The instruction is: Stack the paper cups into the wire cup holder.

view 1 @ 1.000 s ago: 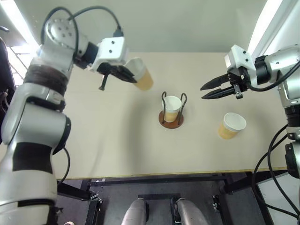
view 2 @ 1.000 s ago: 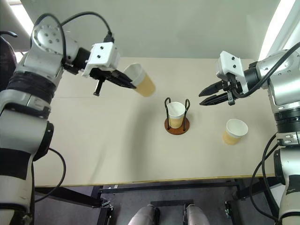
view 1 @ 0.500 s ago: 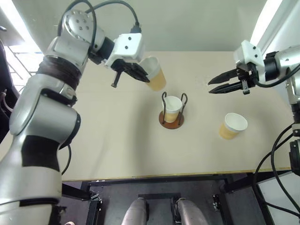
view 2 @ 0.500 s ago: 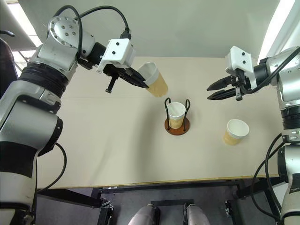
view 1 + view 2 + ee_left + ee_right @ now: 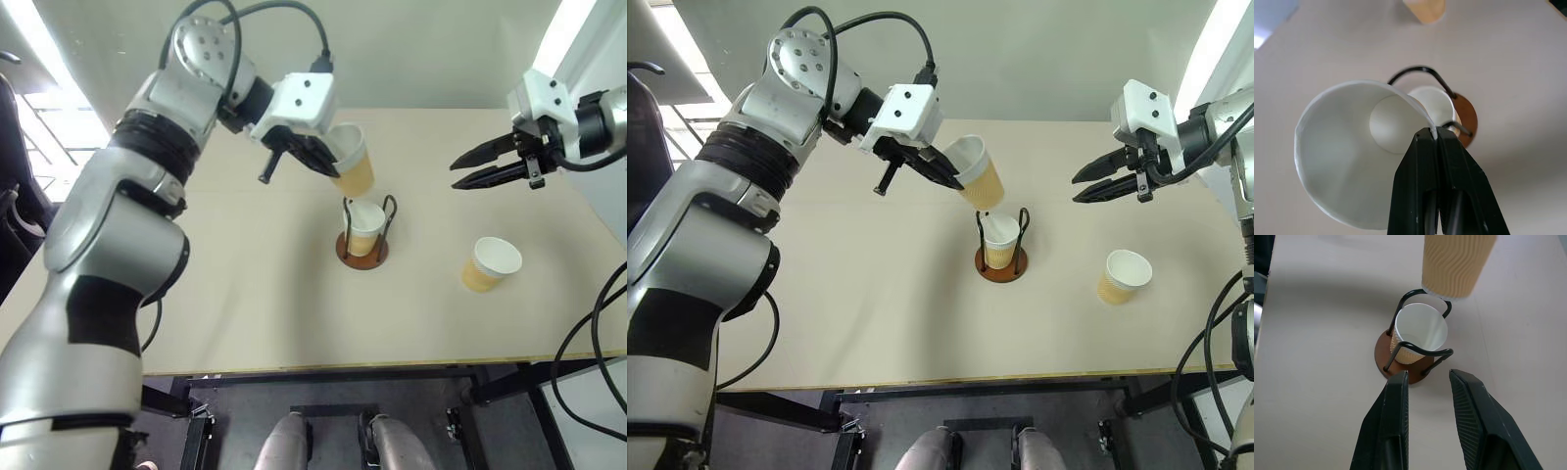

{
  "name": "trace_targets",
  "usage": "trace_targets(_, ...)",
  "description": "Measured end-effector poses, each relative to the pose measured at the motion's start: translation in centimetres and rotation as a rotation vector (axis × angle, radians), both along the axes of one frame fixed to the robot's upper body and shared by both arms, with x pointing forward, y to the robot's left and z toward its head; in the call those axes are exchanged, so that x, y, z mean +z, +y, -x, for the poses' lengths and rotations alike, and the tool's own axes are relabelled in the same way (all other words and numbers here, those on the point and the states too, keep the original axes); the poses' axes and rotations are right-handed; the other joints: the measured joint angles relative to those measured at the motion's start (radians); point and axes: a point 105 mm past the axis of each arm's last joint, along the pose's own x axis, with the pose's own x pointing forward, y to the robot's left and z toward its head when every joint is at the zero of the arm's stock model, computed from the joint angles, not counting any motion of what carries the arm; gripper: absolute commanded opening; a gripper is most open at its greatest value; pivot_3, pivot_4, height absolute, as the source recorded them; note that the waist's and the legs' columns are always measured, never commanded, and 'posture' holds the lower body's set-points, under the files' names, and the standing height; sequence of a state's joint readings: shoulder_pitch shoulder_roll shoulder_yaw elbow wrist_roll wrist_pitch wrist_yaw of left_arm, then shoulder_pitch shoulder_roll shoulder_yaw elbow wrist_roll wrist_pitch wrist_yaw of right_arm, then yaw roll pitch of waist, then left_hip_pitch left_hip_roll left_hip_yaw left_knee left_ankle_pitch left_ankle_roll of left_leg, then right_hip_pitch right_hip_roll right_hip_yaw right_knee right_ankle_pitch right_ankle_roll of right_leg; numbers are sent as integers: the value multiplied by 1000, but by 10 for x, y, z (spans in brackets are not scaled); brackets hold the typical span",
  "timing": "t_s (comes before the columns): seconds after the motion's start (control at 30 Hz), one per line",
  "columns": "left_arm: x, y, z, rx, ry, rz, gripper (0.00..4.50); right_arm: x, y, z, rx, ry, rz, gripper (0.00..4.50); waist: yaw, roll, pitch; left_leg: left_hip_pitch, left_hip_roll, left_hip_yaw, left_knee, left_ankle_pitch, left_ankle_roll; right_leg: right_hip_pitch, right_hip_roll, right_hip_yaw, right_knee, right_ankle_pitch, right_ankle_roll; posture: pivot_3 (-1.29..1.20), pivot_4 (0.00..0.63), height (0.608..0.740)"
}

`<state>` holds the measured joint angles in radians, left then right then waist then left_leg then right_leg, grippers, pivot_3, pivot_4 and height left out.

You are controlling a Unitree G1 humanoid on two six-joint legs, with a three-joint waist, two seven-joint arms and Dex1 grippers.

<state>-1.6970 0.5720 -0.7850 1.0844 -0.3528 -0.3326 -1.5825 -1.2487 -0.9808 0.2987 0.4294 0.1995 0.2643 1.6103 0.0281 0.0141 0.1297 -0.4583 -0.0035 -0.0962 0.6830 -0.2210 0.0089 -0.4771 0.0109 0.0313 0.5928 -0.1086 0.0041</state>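
Cups first, from your left: your left hand (image 5: 328,160) is pinching the rim of one paper cup (image 5: 353,172), fingers pressed together on its wall, holding it tilted in the air just above the wire cup holder (image 5: 362,247). That holder stands mid-tabletop (image 5: 245,284) and already has a second cup (image 5: 365,226) seated upright between its black loops, empty and white inside. Further right, a third cup (image 5: 488,264) stands upright and empty on the tabletop, well apart from the holder. Your right hand (image 5: 475,168) hovers above it, fingers slightly spread, gripping nothing.
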Motion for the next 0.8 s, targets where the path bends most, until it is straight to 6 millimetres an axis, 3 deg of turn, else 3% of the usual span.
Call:
trace_targets(0.3,-4,-8,2,-44,-28,-39,29,3,-2,5,-8,0,6,1272,-3,1,0,2,1,2,0,-1,1,2,0,1,0,1,4,0,150,740)
trace_targets(0.8,-25,-3,-2,-60,-51,-132,29,3,3,8,10,9,0,1272,0,1,0,2,-1,3,1,-2,4,3,0,1,0,0,5,0,150,740)
